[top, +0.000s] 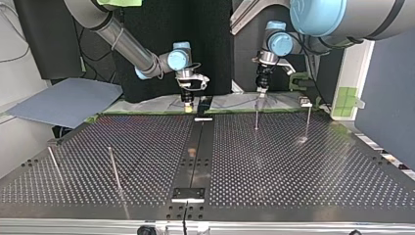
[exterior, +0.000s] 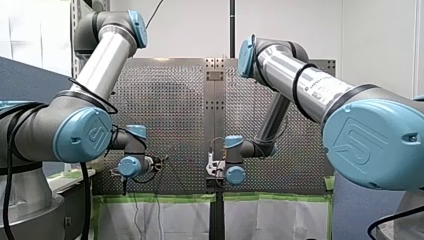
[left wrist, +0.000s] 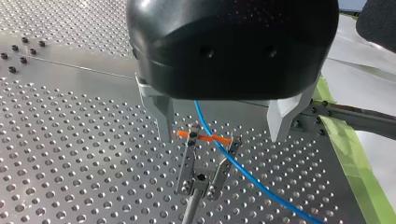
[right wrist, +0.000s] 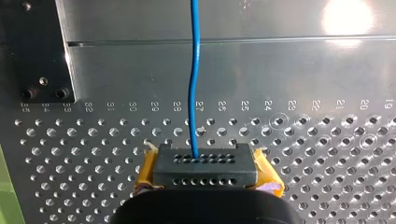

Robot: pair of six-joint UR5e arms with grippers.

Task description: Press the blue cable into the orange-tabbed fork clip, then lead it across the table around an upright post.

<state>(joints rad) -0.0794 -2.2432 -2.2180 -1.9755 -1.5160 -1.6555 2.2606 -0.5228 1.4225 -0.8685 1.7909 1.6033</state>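
Front view: my left tool [exterior: 159,164] and my right tool [exterior: 212,167] low over tabletop [exterior: 170,100]; top view: upright post [top: 113,169] not yet wrapped; left wrist view: my left tool released, straddling fork clip [left wrist: 205,163], blue cable [left wrist: 243,170] across orange tabs [left wrist: 203,136], poised to press; right wrist view: my right tool clenched on dark block with cable rising from it, presumably tensioning.

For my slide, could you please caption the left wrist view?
Open left gripper straddles thin blue cable crossing orange-tabbed metal fork clip.

Front/top cams opp., share table [top: 293,161]; wrist cams close.
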